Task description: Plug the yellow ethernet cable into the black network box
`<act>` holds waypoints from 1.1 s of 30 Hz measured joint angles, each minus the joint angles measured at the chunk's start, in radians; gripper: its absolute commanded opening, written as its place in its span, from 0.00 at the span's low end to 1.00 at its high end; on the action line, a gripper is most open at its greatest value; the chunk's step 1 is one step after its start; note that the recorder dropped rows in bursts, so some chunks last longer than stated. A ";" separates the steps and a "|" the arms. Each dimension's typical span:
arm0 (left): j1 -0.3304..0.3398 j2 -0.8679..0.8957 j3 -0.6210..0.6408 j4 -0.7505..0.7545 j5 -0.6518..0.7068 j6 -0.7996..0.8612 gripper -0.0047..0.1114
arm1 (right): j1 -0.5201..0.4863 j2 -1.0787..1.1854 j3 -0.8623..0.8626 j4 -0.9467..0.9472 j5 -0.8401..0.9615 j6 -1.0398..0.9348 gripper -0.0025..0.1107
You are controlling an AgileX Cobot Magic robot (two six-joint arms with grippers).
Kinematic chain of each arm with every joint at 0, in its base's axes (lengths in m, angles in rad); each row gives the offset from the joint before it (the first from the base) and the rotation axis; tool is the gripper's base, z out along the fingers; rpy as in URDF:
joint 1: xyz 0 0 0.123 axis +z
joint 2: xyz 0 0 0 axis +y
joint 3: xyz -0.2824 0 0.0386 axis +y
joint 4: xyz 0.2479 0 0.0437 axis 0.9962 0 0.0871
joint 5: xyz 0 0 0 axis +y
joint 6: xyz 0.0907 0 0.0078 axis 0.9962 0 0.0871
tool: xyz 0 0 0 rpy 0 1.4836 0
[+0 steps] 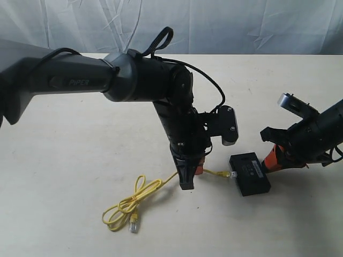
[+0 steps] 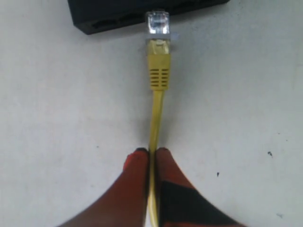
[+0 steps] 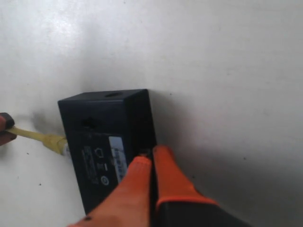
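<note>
Yellow cord, thin and limp, is what must be guided: the yellow ethernet cable (image 2: 158,78) is pinched between the closed fingers of the left gripper (image 2: 150,156), a little behind the ribbed boot. Its clear plug (image 2: 157,23) lies at the port side of the black network box (image 3: 106,142); whether it is seated cannot be told. The rest of the cable lies in loose loops on the table (image 1: 80,160). The right gripper (image 3: 151,153) is closed and empty, with its tips set against the far edge of the box. The cord is judged likely to buckle when pushed, so a hold nearer the boot would be firmer. The box looks light and may slide.
</note>
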 measured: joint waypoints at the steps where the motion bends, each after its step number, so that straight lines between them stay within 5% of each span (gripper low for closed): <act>1: 0.000 0.000 0.000 0.000 0.000 0.000 0.04 | 0.000 0.000 0.000 0.000 0.000 0.000 0.01; 33: 0.000 -0.006 0.000 -0.017 -0.008 -0.016 0.04 | 0.000 0.000 0.000 0.000 0.000 -0.001 0.01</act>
